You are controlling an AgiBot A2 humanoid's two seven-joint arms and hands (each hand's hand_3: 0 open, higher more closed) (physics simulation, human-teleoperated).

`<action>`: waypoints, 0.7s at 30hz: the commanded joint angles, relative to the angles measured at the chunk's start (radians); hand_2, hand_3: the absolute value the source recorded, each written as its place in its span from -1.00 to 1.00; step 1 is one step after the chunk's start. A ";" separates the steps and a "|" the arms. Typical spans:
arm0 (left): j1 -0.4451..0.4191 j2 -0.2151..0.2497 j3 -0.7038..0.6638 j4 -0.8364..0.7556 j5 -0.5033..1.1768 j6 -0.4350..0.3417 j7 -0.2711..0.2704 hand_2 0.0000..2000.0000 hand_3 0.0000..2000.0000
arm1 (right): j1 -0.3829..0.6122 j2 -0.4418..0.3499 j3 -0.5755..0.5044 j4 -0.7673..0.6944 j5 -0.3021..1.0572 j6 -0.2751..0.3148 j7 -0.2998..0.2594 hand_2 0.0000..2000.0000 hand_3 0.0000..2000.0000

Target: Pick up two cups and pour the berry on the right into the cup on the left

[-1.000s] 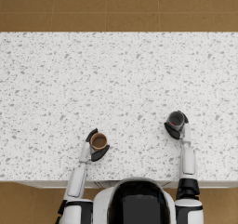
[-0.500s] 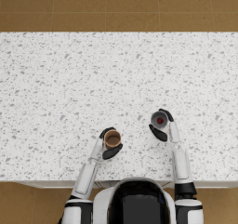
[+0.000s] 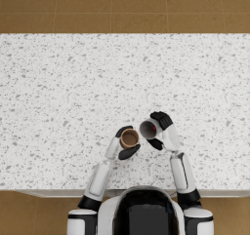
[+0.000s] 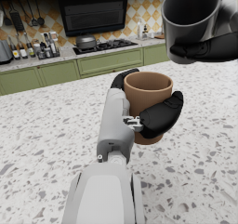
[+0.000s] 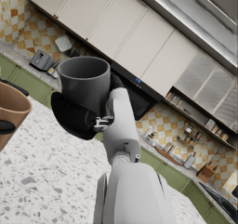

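a: where are your cups?
b: left hand (image 3: pixel 126 142) grips the brown cup (image 3: pixel 129 138) upright; right hand (image 3: pixel 161 129) grips the grey cup (image 3: pixel 148 129), tipped towards it, above the counter (image 3: pixel 58 97).

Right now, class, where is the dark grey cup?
In the head view the dark grey cup is held in the right hand above the counter, tilted toward the brown cup in the left hand.
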 commanded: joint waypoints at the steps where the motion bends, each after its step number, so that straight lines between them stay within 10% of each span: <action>1: 0.034 0.022 0.007 0.006 0.000 0.000 0.000 1.00 0.28 | 0.051 -0.033 0.023 0.016 0.032 0.001 0.000 1.00 0.28; 21: 0.043 0.049 0.020 0.018 0.001 -0.002 0.002 1.00 0.28 | 0.070 -0.074 0.100 0.078 0.675 0.014 0.002 1.00 0.28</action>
